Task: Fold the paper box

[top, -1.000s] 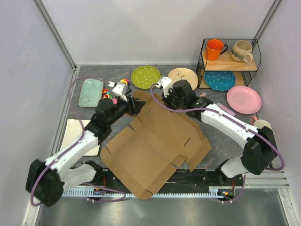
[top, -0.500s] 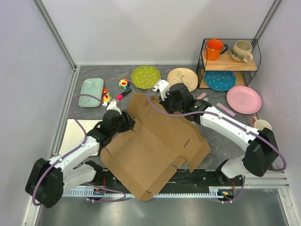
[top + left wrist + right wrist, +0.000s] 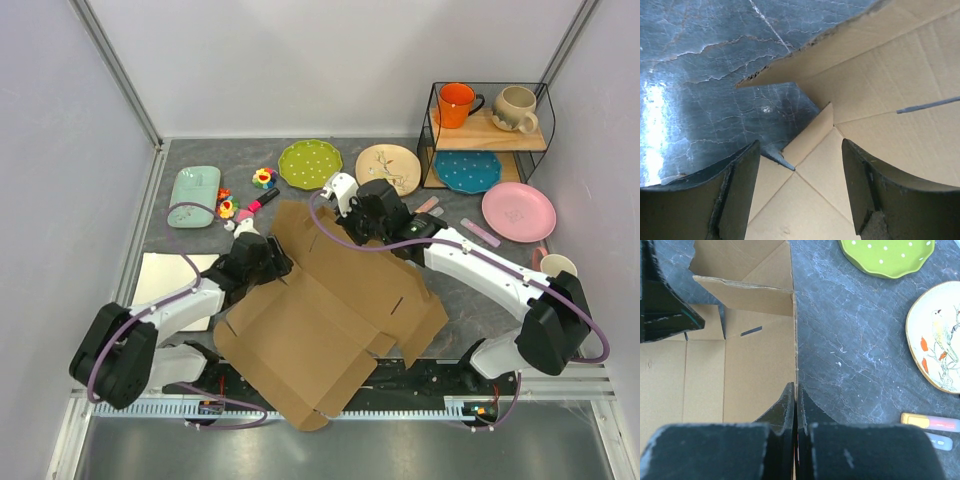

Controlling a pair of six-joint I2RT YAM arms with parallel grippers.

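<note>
I saw the box (image 3: pixel 330 310) lying mostly flat on the desk (image 3: pixel 850 340), right under both arms. My right gripper (image 3: pixel 795 390) was pinched tight on a thin edge of the box, a side wall standing up on end. That edge ran straight out ahead of the gripper, with the box floor on one side of it and bare desk on the other.

My left gripper (image 3: pixel 801 145) had its fingers spread wide, with nothing held between them. It hung just above a corner of the box where a small flap met a crease. A notch showing bare desk sat just ahead of it. I could not tell if its fingers touched the cardboard.

I judged the box to be light and stiff. It would bend easily along its pressed lines but not elsewhere. Being so light, it could slide on the desk if I pushed from only one side. The slits and thin flaps looked easy to tear or crush. The best place to hold, I thought, was a flap's free edge, close to its crease. The other gripper could press the floor down so the box stayed put.
</note>
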